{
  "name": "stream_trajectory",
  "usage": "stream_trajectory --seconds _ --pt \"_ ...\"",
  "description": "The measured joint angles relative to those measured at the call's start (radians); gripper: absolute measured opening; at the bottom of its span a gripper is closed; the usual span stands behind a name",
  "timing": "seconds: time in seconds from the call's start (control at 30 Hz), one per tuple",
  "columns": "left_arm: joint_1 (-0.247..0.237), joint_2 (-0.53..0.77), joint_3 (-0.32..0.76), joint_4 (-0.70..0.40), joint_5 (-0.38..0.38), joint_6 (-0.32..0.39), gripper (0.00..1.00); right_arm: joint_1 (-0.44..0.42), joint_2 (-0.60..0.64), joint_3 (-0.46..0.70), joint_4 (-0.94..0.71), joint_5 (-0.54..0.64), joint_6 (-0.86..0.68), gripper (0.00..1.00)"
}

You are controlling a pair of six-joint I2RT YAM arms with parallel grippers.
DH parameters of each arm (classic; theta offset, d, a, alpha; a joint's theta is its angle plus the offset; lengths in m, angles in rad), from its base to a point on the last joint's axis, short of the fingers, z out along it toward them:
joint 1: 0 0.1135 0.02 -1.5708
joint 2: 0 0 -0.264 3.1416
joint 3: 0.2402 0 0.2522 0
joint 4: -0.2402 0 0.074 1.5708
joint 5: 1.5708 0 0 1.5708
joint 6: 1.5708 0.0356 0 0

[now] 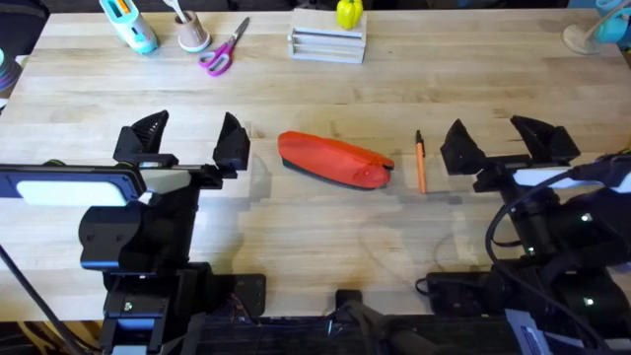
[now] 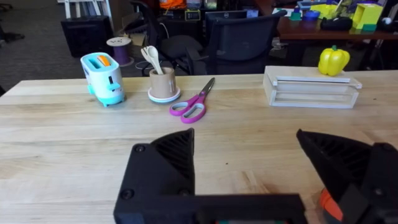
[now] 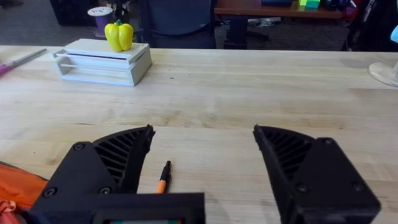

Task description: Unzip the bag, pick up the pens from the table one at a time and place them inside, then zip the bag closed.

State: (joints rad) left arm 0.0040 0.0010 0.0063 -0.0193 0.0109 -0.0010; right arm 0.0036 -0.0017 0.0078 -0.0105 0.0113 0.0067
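The red-orange bag (image 1: 334, 161) lies at the middle of the wooden table (image 1: 394, 89), zipper shut as far as I can see. One orange pen (image 1: 420, 162) with a black end lies just right of it. My left gripper (image 1: 190, 139) stands open to the left of the bag, with nothing between its fingers. My right gripper (image 1: 505, 140) stands open to the right of the pen, also empty. In the right wrist view the pen (image 3: 163, 177) shows by the left finger and an edge of the bag (image 3: 15, 186) at the corner. A sliver of the bag (image 2: 328, 202) shows in the left wrist view.
Along the far edge stand a teal toaster-shaped holder (image 1: 129, 25), a cup with utensils (image 1: 191, 32), pink-handled scissors (image 1: 223, 51) and a white rack (image 1: 327, 43) with a yellow pepper (image 1: 349, 13). A pale stand (image 1: 596, 35) sits at the far right.
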Motion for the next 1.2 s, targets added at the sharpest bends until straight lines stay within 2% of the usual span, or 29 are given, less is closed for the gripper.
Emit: stream_trajectory --seconds 0.9,1.03,1.2 --pt "0.0 0.0 0.0 0.02 -0.007 0.01 0.993 0.0 0.0 0.006 -0.028 0.002 0.008 0.998" --pt "0.0 0.0 0.001 0.013 -0.007 0.013 0.991 0.0 0.0 0.043 -0.113 -0.002 0.009 0.997" --pt "0.0 0.025 0.067 -0.124 0.012 0.037 0.991 0.0 0.021 0.137 -0.369 -0.001 0.008 0.997"
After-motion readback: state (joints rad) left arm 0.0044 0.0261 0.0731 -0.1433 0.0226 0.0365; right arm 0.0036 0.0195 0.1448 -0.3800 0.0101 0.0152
